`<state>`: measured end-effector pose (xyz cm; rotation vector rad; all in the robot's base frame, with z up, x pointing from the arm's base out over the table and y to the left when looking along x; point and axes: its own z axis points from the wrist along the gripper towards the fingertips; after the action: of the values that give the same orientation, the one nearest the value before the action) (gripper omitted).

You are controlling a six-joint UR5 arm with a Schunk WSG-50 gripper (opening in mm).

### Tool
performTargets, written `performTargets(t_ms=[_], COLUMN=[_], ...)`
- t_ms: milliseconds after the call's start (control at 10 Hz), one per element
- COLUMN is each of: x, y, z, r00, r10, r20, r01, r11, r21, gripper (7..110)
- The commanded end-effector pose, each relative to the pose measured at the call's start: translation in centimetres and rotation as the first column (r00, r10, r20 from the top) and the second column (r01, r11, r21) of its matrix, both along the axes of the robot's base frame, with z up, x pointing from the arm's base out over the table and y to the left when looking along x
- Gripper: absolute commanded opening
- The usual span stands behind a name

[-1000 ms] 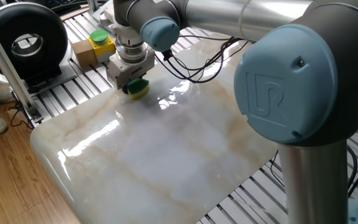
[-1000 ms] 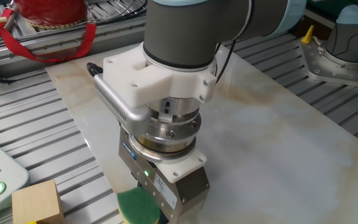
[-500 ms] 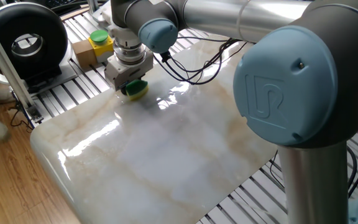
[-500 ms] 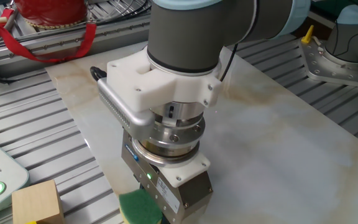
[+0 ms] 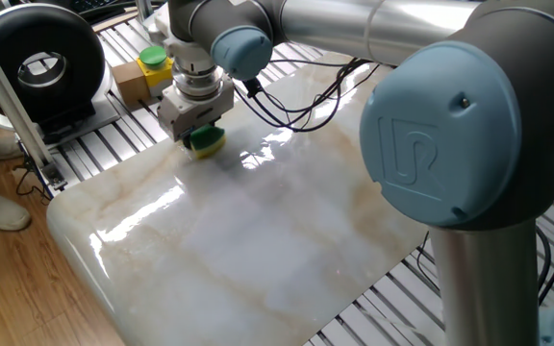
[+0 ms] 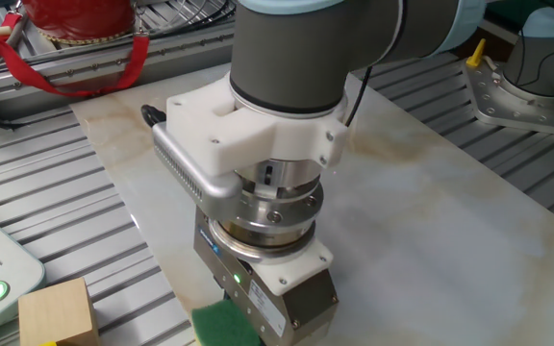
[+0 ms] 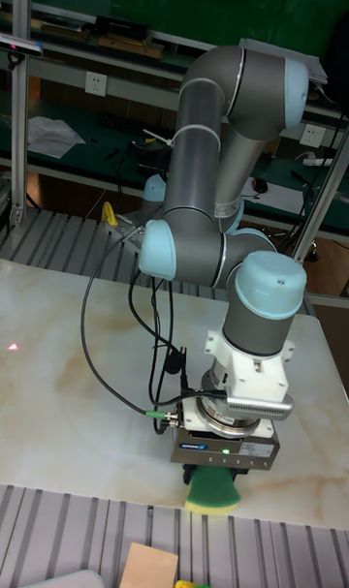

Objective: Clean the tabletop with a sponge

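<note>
Table [image 5: 258, 240]: glossy white marble w/ faint beige-brown veins. Sponge [image 7: 212, 492]: green top, yellow foam under. Arm [image 7: 208, 176]: grey tubes, light-blue joint caps. Gripper [image 7: 225, 452]: silver-grey, white bracket above. Slat surface [image 6: 56, 226]: ribbed grey metal.

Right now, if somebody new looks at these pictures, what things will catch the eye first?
First the big grey and light-blue robot arm, bent over the glossy white marble tabletop. Then the sponge, green over yellow, held in the pincer and pressed on the slab close to its edge. Beside that edge, on the metal slats, a yellow-and-green button sits beside a wooden block.
</note>
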<state>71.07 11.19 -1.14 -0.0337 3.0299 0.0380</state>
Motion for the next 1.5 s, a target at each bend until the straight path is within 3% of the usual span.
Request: performTargets(t_ms=[0,500,1400], x=[-0.2,-0.5,-1.3], y=[1.8,2.1,4.7], z=[-0.1,0.0,0.0], r00=[0.999,0.999,0.997], r10=[-0.037,-0.037,-0.077], r20=[-0.002,-0.010,-0.031], r01=[0.037,0.037,0.078], r11=[0.999,0.999,0.996], r21=[0.014,0.017,0.033], gripper=[7,7,7])
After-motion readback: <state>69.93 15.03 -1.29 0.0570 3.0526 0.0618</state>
